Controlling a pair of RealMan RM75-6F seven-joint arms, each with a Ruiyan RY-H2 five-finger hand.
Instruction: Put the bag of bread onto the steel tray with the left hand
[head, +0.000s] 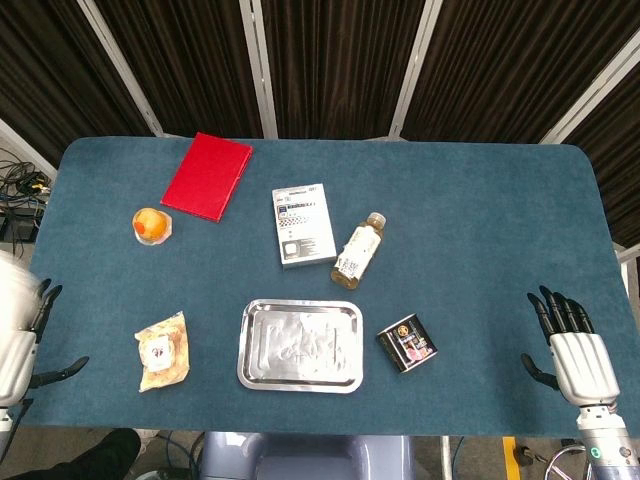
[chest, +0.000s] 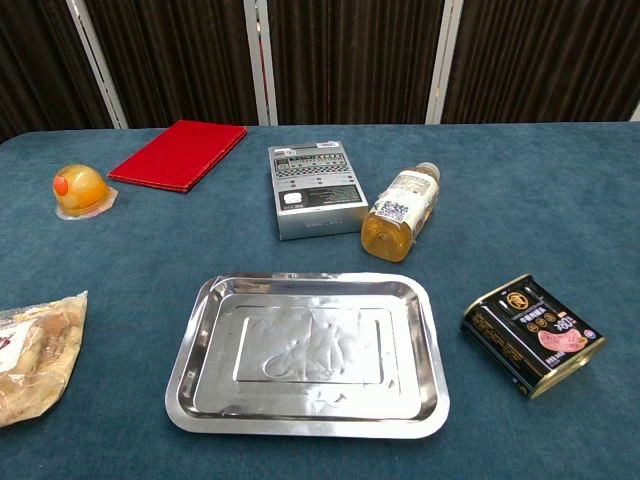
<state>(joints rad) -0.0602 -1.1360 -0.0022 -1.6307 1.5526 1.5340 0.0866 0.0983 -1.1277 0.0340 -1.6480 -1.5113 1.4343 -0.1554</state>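
Observation:
The bag of bread (head: 162, 351) (chest: 34, 355) lies flat on the blue table, left of the steel tray (head: 300, 346) (chest: 310, 356). The tray is bare inside. My left hand (head: 25, 340) hovers at the table's left edge, well left of the bag, fingers apart and holding nothing. At the right edge my right hand (head: 572, 345) stands with fingers spread, holding nothing. Neither hand shows in the chest view.
A black tin (head: 407, 343) (chest: 532, 334) sits right of the tray. Behind the tray lie a grey box (head: 302, 224) (chest: 316, 188) and a tea bottle (head: 359, 249) (chest: 400, 211). A red folder (head: 208, 175) (chest: 180, 154) and an orange jelly cup (head: 151, 225) (chest: 80, 188) lie at the far left.

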